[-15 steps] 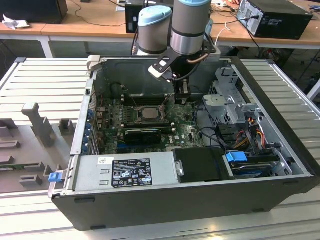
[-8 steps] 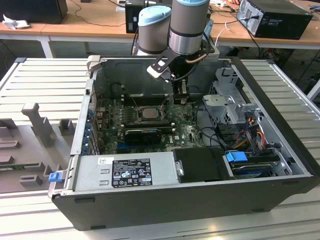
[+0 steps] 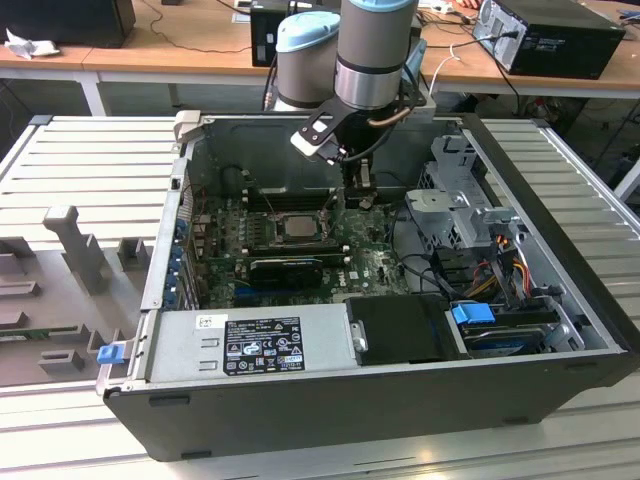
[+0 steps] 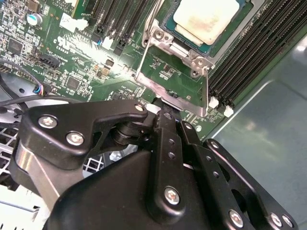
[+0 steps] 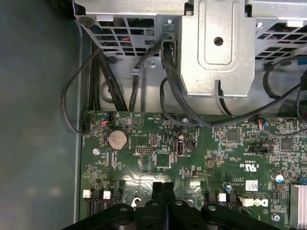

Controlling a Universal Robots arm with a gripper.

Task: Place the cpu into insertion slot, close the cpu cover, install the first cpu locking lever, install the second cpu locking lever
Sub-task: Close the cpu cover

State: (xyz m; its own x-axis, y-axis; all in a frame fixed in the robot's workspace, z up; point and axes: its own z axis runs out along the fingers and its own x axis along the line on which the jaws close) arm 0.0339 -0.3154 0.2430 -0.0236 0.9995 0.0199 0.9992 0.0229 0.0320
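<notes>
Sitting in insertion slot (image 4: 167,25), cpu (image 4: 206,17) partly cut off; claw (image 5: 163,186) tips together

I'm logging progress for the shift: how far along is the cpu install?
Done: the cpu is seated, but the cover still stands open beside it. In hand: the gripper, fingers shut, is at the raised cover's free edge. Left: closing the cover, then the levers.
</notes>
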